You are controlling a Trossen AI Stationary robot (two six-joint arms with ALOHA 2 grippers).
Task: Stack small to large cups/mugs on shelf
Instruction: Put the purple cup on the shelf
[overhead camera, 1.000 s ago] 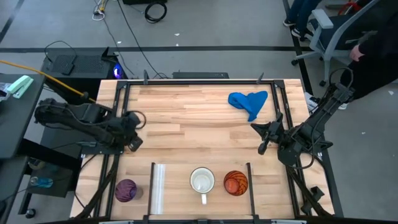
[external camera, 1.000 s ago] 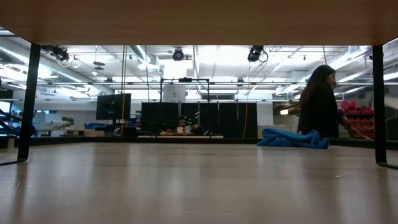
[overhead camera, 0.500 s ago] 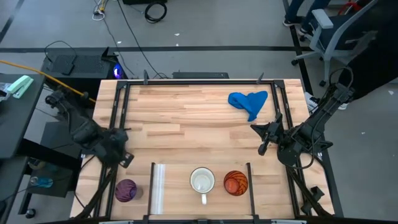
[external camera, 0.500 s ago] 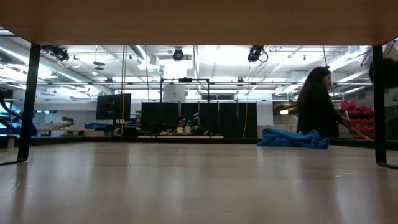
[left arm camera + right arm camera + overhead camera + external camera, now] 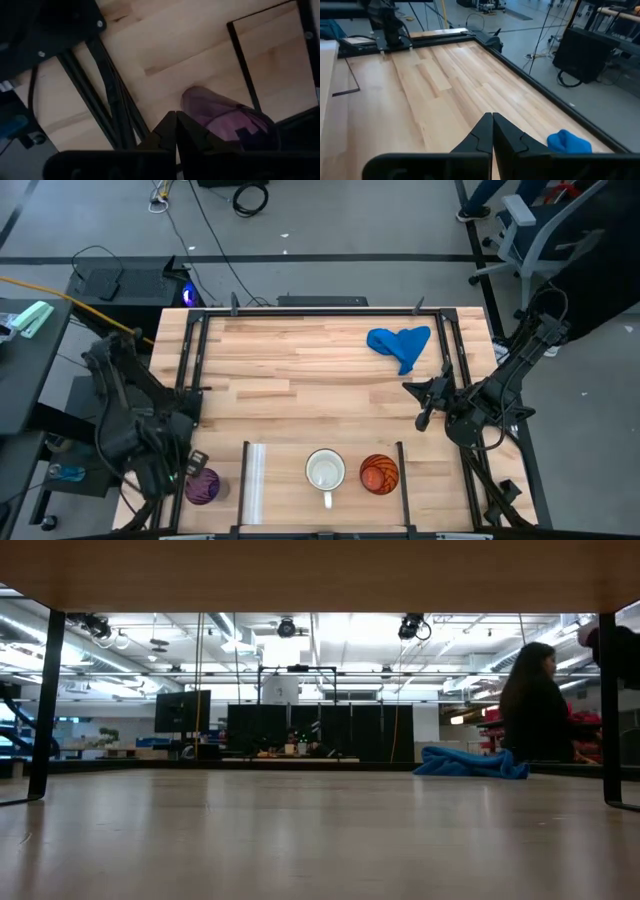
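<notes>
In the high view, the purple patterned cup (image 5: 203, 485) stands upright at the table's near left, outside the shelf (image 5: 285, 475). The white mug (image 5: 325, 472) and the orange patterned cup (image 5: 379, 474) stand side by side on the shelf, between a pale upright strip (image 5: 254, 480) and a thin dark post (image 5: 401, 470). My left gripper (image 5: 193, 465) is shut and points down, just to the far left of the purple cup (image 5: 225, 117) and above it, touching nothing. My right gripper (image 5: 425, 402) waits shut at the table's right side, also touching nothing.
A crumpled blue cloth (image 5: 402, 343) lies at the far right of the table. Dark frame rails (image 5: 190, 380) run along the table's left and right sides. Bare wood fills the middle. In the low view a person (image 5: 540, 720) stands beyond the far edge.
My left gripper has swung from the middle of the table's left side toward the near edge, ending beside the purple cup; it has rolled about its own axis and stayed shut. The person behind the table has stepped to the right.
</notes>
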